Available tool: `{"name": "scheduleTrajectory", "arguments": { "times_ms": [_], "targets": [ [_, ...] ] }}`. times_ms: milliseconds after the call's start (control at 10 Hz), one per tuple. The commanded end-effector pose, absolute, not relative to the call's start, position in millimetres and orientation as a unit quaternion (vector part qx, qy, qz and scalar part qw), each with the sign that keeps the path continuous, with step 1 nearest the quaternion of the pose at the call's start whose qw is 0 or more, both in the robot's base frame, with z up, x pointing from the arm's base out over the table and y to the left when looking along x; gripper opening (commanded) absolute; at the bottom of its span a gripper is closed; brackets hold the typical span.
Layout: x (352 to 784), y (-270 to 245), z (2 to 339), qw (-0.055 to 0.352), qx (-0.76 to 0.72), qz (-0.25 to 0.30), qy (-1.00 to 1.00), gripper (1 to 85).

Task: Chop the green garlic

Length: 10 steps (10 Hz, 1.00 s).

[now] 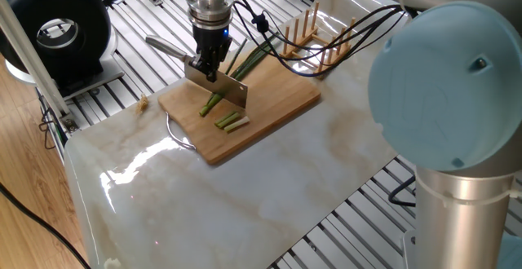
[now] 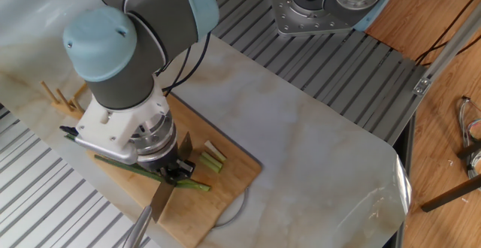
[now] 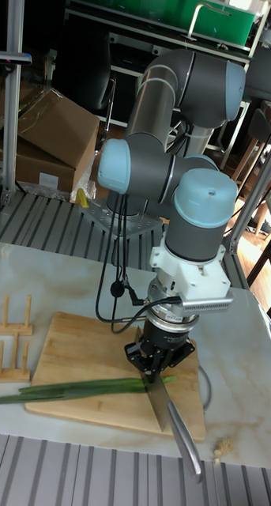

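The green garlic (image 3: 80, 388) lies flat as a long, thin, dark-leaved stalk across the wooden board, with three short cut pieces, two pale-green and one whitish, lying side by side just beyond its trimmed end.
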State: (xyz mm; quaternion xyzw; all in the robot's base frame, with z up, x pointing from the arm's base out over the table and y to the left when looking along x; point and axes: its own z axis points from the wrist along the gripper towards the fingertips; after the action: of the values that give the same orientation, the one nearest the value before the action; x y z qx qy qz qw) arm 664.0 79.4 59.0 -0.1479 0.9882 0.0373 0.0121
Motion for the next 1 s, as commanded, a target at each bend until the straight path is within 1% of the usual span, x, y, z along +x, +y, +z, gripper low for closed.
{"name": "scheduleTrajectory", "arguments": {
  "times_ms": [0, 100, 200, 500, 900],
  "targets": [
    [655, 79, 63, -0.006, -0.146, 0.04, 0.988, 1.3],
    [650, 79, 70, -0.022, -0.148, 0.044, 0.988, 1.3],
    [649, 77, 71, -0.027, -0.15, 0.045, 0.987, 1.3],
    [647, 76, 59, -0.017, -0.147, 0.035, 0.988, 1.3],
    [645, 73, 57, -0.015, -0.152, 0.037, 0.988, 1.3]
  ]
}}
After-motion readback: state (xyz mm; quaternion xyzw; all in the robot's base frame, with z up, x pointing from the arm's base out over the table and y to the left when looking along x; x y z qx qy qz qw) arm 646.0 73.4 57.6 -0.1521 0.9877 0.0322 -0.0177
